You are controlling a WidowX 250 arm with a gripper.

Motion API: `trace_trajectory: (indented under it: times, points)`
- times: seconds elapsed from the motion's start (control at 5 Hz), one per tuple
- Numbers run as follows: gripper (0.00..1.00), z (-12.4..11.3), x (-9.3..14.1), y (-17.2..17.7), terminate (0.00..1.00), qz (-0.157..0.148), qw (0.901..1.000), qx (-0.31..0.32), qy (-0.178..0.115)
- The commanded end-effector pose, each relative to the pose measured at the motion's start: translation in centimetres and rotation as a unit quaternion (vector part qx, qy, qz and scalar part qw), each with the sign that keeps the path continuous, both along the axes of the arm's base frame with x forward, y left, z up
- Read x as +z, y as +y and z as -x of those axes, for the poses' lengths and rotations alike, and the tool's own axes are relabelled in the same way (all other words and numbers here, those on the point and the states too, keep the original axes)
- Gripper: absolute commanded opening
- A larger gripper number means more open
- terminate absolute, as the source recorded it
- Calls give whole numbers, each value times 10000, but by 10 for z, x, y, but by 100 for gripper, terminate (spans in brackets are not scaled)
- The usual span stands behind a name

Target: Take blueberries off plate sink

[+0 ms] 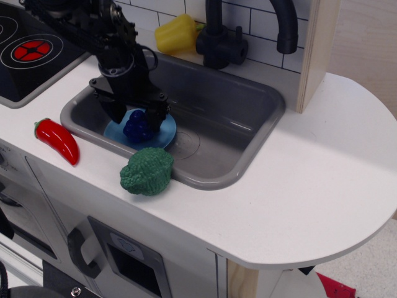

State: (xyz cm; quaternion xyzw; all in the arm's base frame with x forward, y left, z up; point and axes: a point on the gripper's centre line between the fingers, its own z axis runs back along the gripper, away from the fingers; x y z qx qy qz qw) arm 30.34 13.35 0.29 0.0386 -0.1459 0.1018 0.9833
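The dark blue blueberries [138,127] sit on the light blue plate [166,131] at the left end of the grey sink [248,102]. My black gripper [137,118] is lowered into the sink over the plate. Its jaws are open and stand on either side of the blueberries, one finger on the left and one on the right [157,119]. I cannot tell whether the fingers touch the berries. The arm hides the back half of the plate.
A green broccoli toy [147,171] lies on the sink's front rim. A red pepper [58,140] lies on the counter to the left. A yellow pepper [175,33] and the black faucet [218,38] stand behind the sink. A stove burner [31,49] is at far left.
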Motion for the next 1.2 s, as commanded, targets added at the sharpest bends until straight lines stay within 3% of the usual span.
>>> trace_trajectory:
  times: [0.0,0.2,0.4,0.6,1.0]
  points:
    - [100,-6,3,4,0,-87,9999,62,-130]
    - [0,-5,4,3,0,-7,9999,80,-107]
    - [0,-8,11,5,0,83,9992,330,-226]
    - [0,-9,30,10,0,-31,9984,415,-379]
    - [0,-22,61,-16,0,222,9974,561,-385]
